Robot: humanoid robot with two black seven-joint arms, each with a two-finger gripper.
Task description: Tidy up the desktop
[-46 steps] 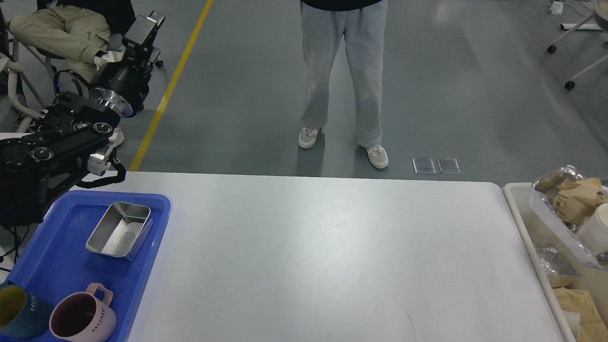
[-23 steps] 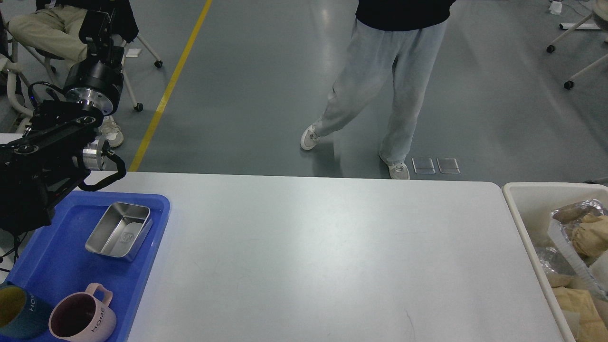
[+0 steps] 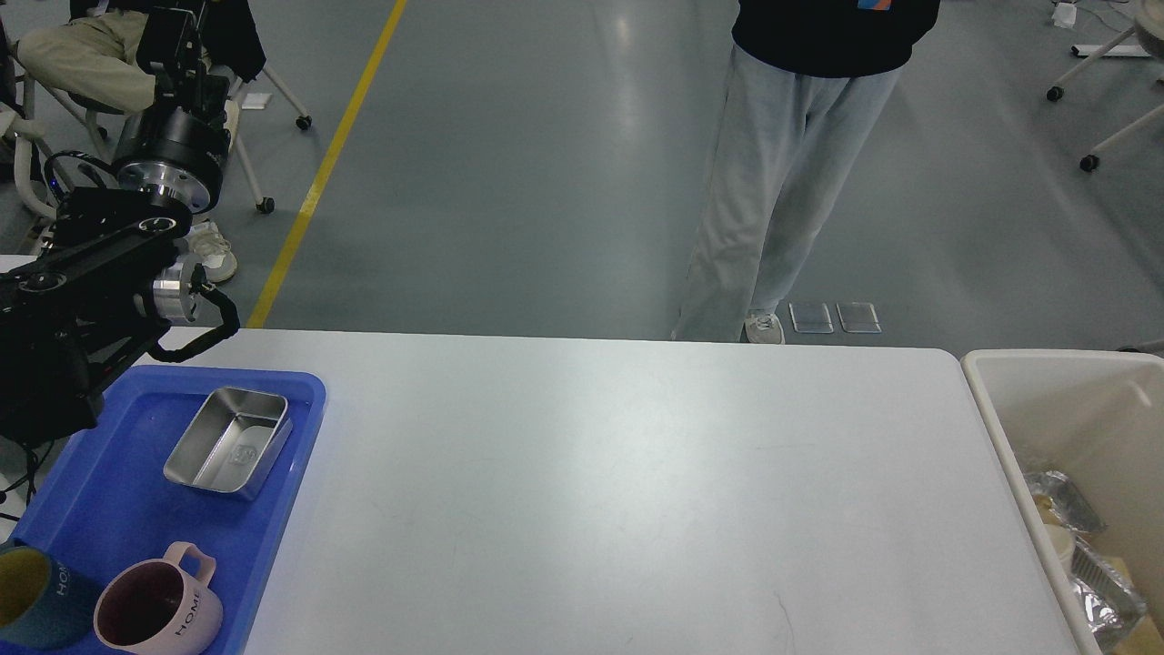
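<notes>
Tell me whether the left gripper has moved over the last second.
Yes. The left gripper has swung left and slightly up, away from the yellow floor line.

Tray (image 3: 300,414) on the desktop's (image 3: 637,491) left end, bin (image 3: 1000,428) off its right end.

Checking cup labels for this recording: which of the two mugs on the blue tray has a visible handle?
The pink mug; its loop handle points up toward the steel container. The teal mug, left of it, shows none.
</notes>
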